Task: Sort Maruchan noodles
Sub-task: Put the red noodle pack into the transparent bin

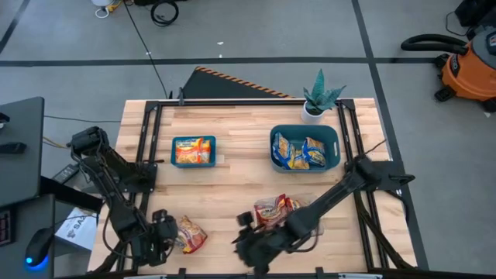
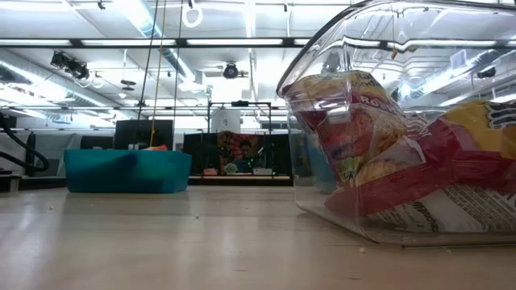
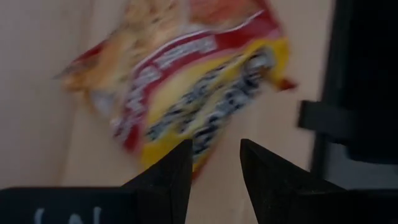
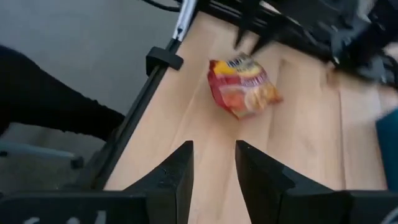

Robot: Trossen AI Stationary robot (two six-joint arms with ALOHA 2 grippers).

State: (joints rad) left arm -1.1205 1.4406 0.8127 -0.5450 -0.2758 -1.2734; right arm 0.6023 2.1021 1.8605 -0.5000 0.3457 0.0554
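Left gripper hovers just short of the red-and-yellow packet, jaws narrowly parted and empty. Right gripper, also narrow and empty, faces the packet from farther off. Looks like pickup stage; next it needs to straddle the packet's edge.

You get even, bright overhead light in the high view, with only soft shadows under the arms at the bottom of the frame. In the low view, ceiling strip lights run across the top and throw glare onto the clear container at right; the tabletop at the bottom is out of focus. Your left wrist view smears the red-and-yellow packet with motion blur. In the right wrist view, the upper right corner blurs.
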